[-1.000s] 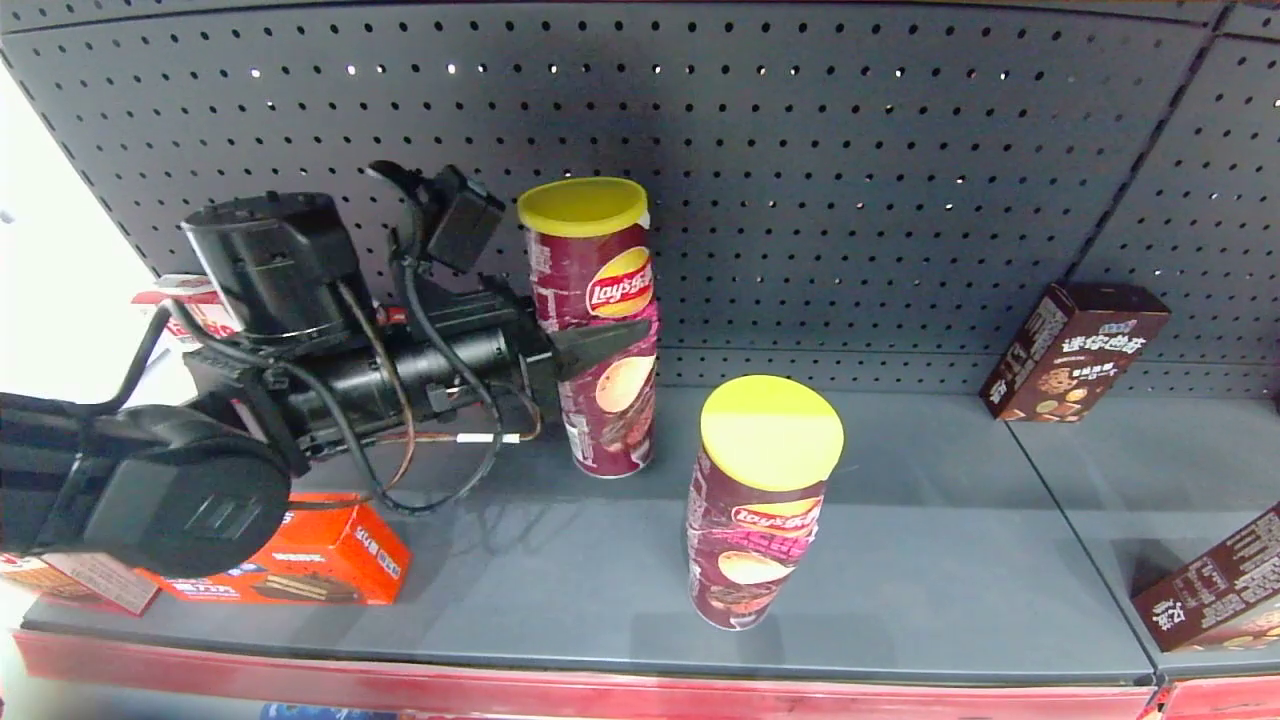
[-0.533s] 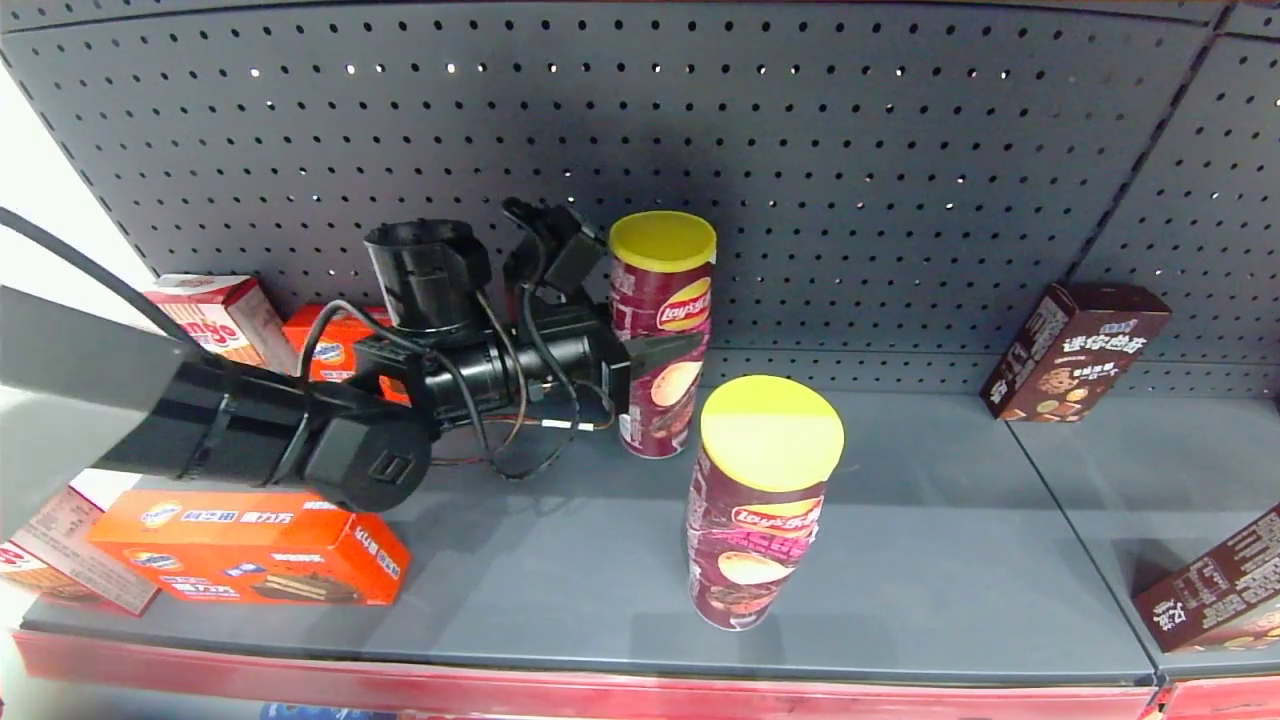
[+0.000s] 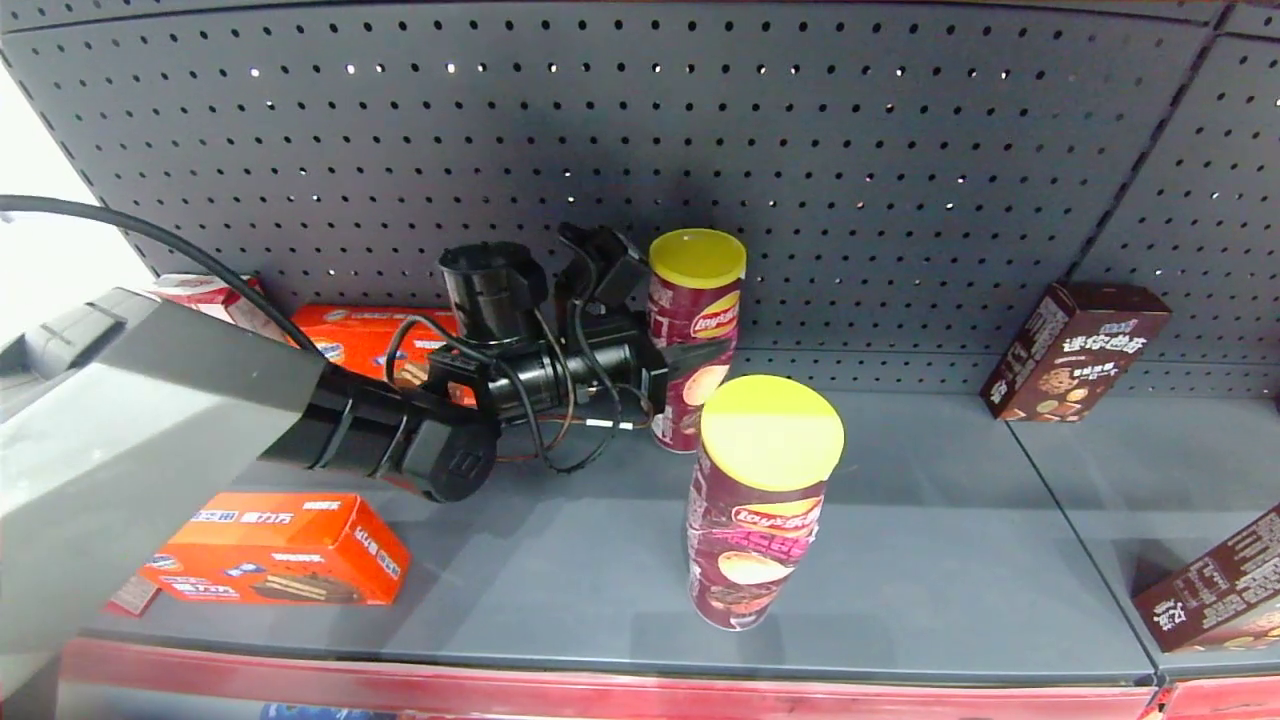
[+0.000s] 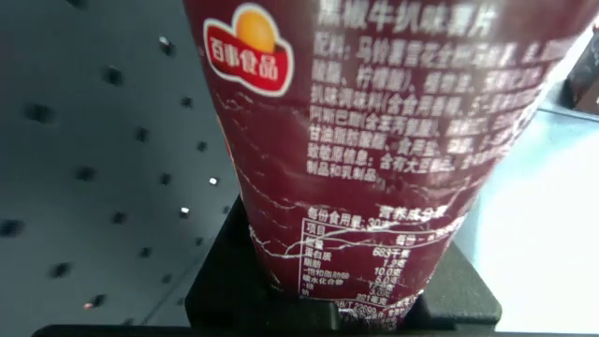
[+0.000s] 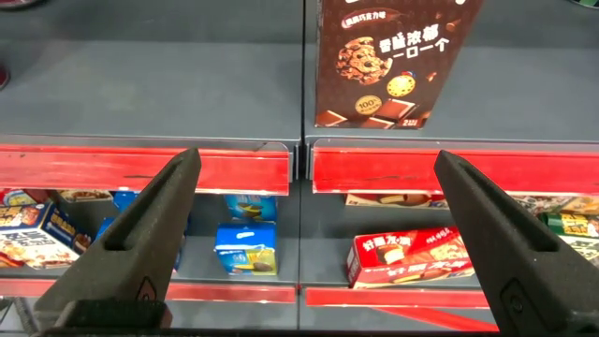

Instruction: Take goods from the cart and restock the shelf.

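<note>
Chip can (image 3: 695,330), purple with yellow lid, upright near the back edge of the shelf (image 3: 900,560), just off the pegboard wall (image 3: 800,150). Pinched at mid-height by left gripper (image 3: 690,352), near finger laid across the front of the label. Cannot tell whether base touching the shelf or a little above it. Main risk, as a judgement: letting go before base sits flat, so a tall narrow can rocking or toppling toward the wall. Second risk: clipping the second chip can (image 3: 760,500), upright nearer the front edge and just beside the held one, on pull-out of the wrist; easy to bowl off the front edge. Also possible snag of loose wrist cables on the orange box (image 3: 380,335) at the back-left. Left arm stretched long and low from the left front corner toward the back, wrist level, fingers horizontal. Right gripper (image 5: 316,164) spread wide, holding nothing, facing lower shelves (image 5: 150,84).
</note>
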### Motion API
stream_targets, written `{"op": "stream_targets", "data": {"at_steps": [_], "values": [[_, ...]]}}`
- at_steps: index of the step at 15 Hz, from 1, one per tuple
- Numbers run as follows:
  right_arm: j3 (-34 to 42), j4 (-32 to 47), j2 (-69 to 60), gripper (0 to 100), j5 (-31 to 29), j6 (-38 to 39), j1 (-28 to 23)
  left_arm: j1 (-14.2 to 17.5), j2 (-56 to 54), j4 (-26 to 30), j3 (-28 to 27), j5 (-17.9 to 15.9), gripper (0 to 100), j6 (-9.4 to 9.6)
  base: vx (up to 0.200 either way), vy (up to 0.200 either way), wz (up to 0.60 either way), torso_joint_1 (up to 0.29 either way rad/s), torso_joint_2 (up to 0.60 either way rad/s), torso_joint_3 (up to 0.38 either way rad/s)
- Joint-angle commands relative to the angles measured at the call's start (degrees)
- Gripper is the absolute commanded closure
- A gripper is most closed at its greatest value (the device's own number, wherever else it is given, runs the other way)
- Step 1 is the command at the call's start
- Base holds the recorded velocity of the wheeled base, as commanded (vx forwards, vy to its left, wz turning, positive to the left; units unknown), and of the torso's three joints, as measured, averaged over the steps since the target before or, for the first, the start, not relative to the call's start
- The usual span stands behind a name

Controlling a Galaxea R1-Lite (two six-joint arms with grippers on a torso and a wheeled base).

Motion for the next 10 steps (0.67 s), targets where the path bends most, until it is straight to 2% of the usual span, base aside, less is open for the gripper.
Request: {"op": "stream_targets", "data": {"at_steps": [1,3,4,6,8,10], "values": [[0.00,0.02,0.07,0,-0.01,-0.01,0.00,-0.35,0.74,-0.07,-0.04,0.04,100,0.04,0.000,0.000,0.00,0.000,0.00,0.000],[0.00,0.02,0.07,0,-0.01,-0.01,0.00,-0.35,1.18,-0.07,0.13,0.13,100,0.21,0.000,0.000,0.00,0.000,0.00,0.000],[0.00,0.02,0.07,0,-0.01,-0.01,0.00,-0.27,1.26,-0.51,0.13,0.13,0,0.12,0.000,0.000,0.00,0.000,0.00,0.000],[0.00,0.02,0.07,0,-0.01,-0.01,0.00,-0.18,1.18,-1.65,0.66,0.21,0,-0.05,0.000,0.000,0.00,0.000,0.00,0.000],[0.00,0.02,0.07,0,0.07,-0.01,0.00,1.05,-1.64,-1.12,5.32,1.18,0,-0.32,0.000,0.000,0.00,0.000,0.00,0.000],[0.00,0.02,0.07,0,-0.01,-0.01,0.00,2.72,-5.06,-0.95,10.33,3.64,0,-0.14,0.000,0.000,0.00,0.000,0.00,0.000]]}}
